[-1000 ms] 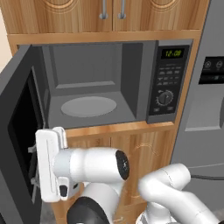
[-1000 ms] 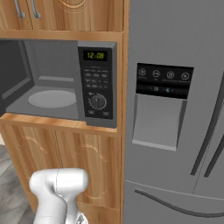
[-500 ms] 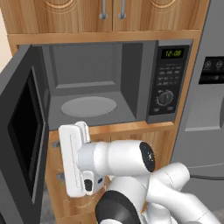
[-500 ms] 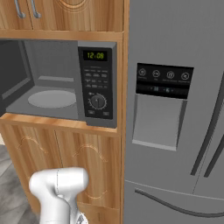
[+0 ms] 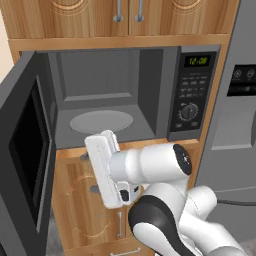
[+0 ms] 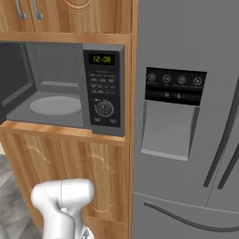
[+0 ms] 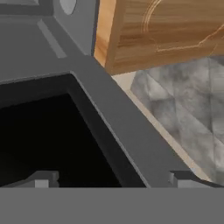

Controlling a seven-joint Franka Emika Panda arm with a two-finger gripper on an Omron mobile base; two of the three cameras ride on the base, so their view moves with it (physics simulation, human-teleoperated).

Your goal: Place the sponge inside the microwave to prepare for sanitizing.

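The microwave (image 5: 125, 95) sits in a wooden cabinet recess, resting on a wood shelf (image 6: 60, 131) above two panelled cabinet doors (image 6: 93, 186). Its door (image 5: 25, 155) hangs swung wide open to the left. On the grey cavity floor (image 5: 145, 131) lies a pale round turntable plate (image 5: 101, 121). Below, a grey tiled floor (image 7: 188, 118) meets the cabinet base.

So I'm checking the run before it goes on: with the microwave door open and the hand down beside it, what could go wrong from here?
1. The open, empty gripper faces the large dark grey microwave's swung-out black-windowed door; a sideways swing might knock it.
2. The round grey turntable is bare, with no sponge placed yet, so fetching it remains.
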